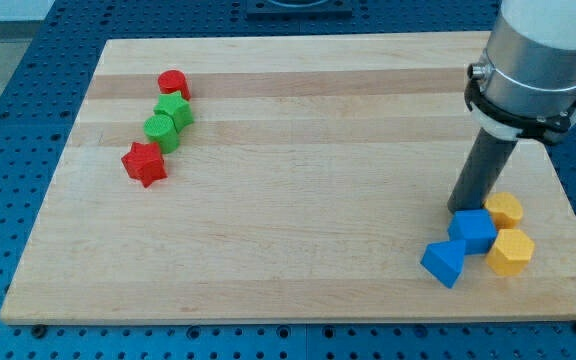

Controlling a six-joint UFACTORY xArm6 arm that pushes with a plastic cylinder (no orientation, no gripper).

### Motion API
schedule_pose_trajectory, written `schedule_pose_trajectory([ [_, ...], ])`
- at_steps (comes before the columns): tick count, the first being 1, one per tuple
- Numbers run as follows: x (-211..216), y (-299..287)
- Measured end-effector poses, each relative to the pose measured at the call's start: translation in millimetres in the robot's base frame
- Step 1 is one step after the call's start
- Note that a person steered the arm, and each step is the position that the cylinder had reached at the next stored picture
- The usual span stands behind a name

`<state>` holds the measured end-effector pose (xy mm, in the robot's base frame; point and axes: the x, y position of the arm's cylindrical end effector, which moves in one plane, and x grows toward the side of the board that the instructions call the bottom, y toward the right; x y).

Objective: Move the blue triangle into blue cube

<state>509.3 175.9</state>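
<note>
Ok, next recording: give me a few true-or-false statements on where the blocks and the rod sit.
1. The blue triangle sits at the lower left of the blue cube. True.
2. My tip is beside the red star. False: it is just above the blue cube.
3. Two yellow blocks lie right of the blue cube. True.
4. The green blocks are at the view's bottom right. False: they are upper left, near the red cylinder.
</note>
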Motion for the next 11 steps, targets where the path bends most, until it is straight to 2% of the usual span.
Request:
schedule_pose_trajectory([
  [2,-14.5,-4.7],
  [3,-19.3,-35.4],
  [4,15.3,-65.0],
  [5,18.3,-84.3],
  [6,62.1,-96.2],
  [11,75.8,-78.3],
])
